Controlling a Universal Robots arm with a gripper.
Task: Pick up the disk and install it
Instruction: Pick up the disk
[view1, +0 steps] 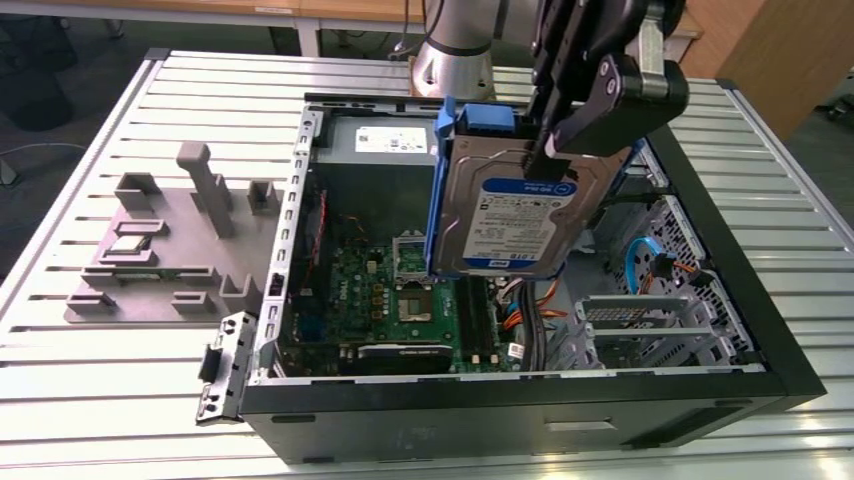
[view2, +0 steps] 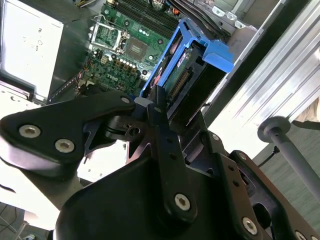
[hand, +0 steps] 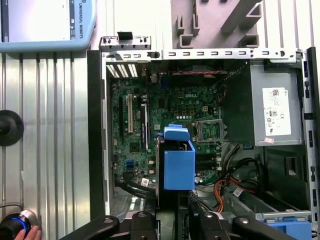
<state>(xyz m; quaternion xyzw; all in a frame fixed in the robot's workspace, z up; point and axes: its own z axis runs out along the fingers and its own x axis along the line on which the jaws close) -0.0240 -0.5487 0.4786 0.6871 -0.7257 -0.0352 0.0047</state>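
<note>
Across the slatted metal counter (view1: 120, 380), an open black computer case (view1: 534, 425) lies on its side with its innards facing up. A grey moulded fixture (view1: 160, 250) stands on the counter just outside the case, on the exterior view's left. A grey power supply box (view1: 380, 145) with a white sticker sits at the case's far end, near the arm's base (view1: 461, 50). A green motherboard (view1: 400, 300) covers the case floor, its processor socket bare. A metal drive cage (view1: 641, 320) sits toward the exterior view's right, with orange and blue cables beside it.

The disk (view1: 514, 215) hangs on edge above the open case, over the motherboard and clear of it. Its label face is turned to the exterior camera, and the blue frame runs along its side and top (the frame's blue end shows in the first wrist view (hand: 179, 165) and the second (view2: 192, 70)).

The gripper (view1: 550, 155) is pinching the disk near its upper end, one black finger across the label face.

A person's hand (hand: 31, 234) is beside a blue-ringed button (hand: 14, 225) on the counter, outside the case.
</note>
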